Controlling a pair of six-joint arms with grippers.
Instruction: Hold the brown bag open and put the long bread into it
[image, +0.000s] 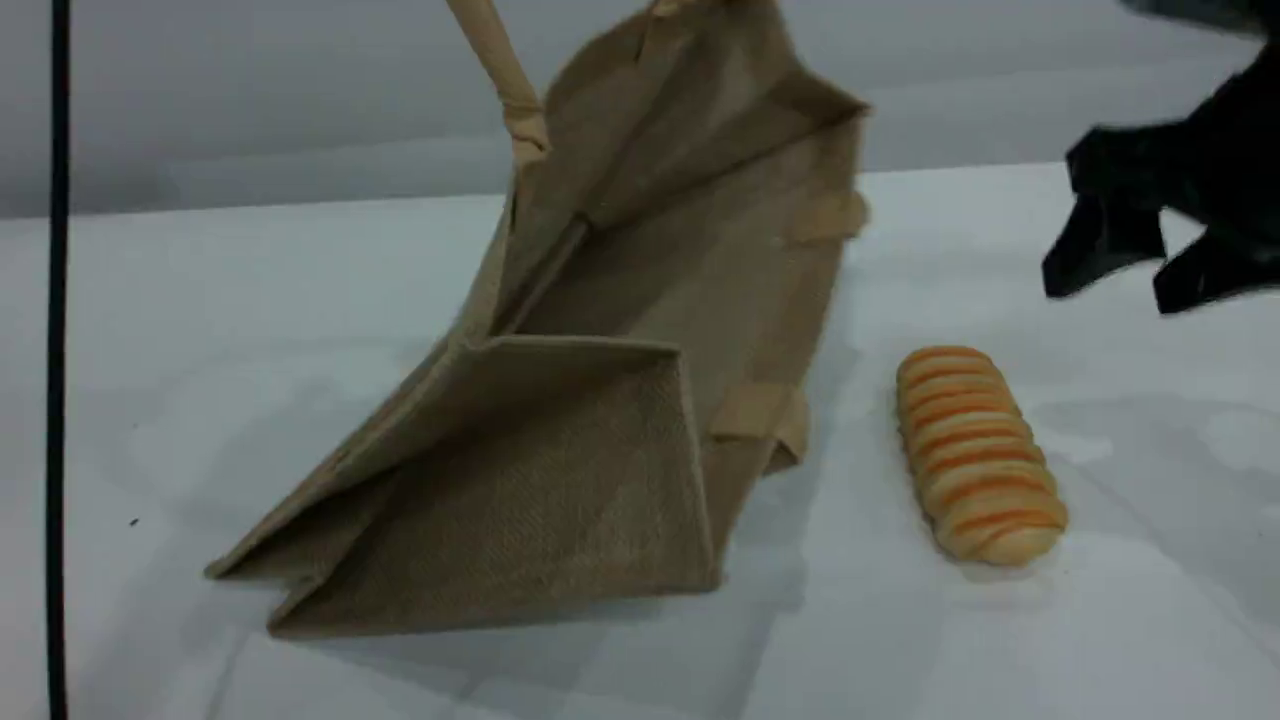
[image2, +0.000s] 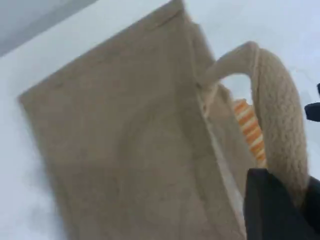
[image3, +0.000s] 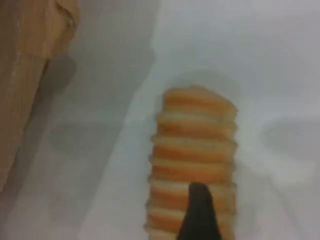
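Long bread (image: 978, 452) on table, apart below spread right gripper (image: 1130, 275); left gripper (image2: 280, 210) pinching bag handle (image2: 280, 120).

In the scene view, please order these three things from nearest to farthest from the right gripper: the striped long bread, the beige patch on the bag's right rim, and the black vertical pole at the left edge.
Measured from the right gripper, open at upper right:
1. The oblong pale-yellow long bread with orange stripes, just below and left on the table.
2. The beige handle patch on the right rim of the woven tan-brown jute bag, further left.
3. The thin black vertical pole, at the far left edge.
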